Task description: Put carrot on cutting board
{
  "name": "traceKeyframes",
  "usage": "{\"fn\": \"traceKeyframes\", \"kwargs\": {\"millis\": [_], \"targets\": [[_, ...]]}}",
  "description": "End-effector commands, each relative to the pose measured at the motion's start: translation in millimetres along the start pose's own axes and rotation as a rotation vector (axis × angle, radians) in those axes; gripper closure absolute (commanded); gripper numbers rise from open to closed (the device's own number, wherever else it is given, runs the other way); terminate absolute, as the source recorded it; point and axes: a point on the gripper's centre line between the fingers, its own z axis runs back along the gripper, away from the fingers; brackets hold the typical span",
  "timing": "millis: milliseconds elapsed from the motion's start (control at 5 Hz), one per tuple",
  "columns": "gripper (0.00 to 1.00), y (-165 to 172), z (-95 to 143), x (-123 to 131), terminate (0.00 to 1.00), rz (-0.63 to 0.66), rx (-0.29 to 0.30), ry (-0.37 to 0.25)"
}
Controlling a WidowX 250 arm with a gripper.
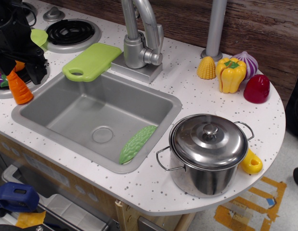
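One carrot [19, 89] stands point-up, below the open black jaws, at the surface's [197, 103] left edge, and one cutting board [92, 61] lies to their right at the sink [98, 120] rim, a faucet [141, 41] beyond, one gourd [137, 143] in the basin.

open run of speckled counter [187, 103] between sink basin [86, 113] and toy vegetables. free above cutting board [92, 61], though hemmed by faucet [139, 45] just beside its right edge and stove burner [71, 32] behind. blocked at front right by lidded steel pot [208, 154]. basin mostly bare, only green gourd toy [136, 143] against its near right wall.
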Motion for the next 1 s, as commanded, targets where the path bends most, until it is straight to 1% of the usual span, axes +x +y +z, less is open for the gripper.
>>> {"fn": "traceKeyframes", "kwargs": {"millis": [0,200,400,600,800], "targets": [[0.00,0,0,0,0.00,0.000,0.000,0.000],[0.00,5,3,2,0.00,0.114,0.066,-0.005],[0.00,13,5,5,0.00,0.207,0.111,-0.024],[0.00,21,3,8,0.00,0.289,0.123,-0.030],[0.00,29,-3,9,0.00,0.354,0.108,-0.039]]}}
